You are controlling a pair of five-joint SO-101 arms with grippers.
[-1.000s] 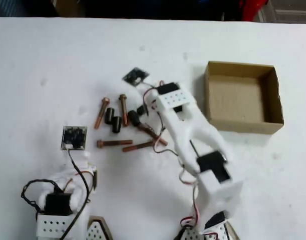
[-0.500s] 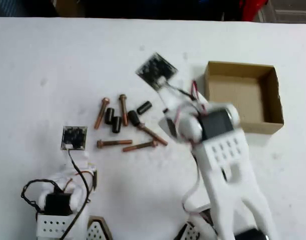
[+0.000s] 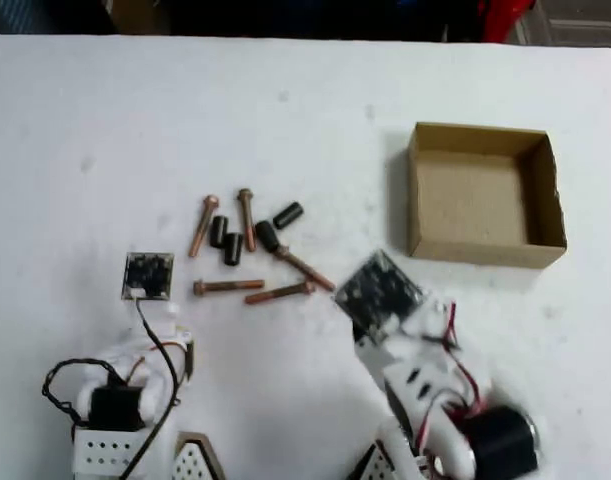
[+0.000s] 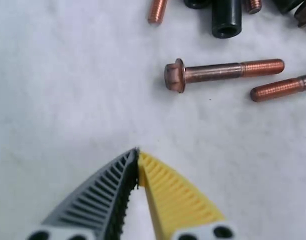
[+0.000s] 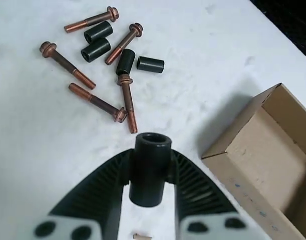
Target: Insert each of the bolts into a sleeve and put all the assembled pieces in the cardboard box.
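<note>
- White surface point(image 3: 285, 90) carries a cardboard box point(image 3: 485, 247), its open side up
- Five copper bolts point(image 3: 230, 286) and four black sleeves point(image 3: 231, 248) lie loose in a cluster, well apart from the box
- Pinched between the right jaws, a fifth sleeve point(image 5: 150, 167) sits near the box
- Beyond the cluster from the box, the left jaws are pressed together, tips near one bolt point(image 4: 218, 72)

High view overhead, wrist views near, sharing bolts point(image 3: 228, 286)
</note>
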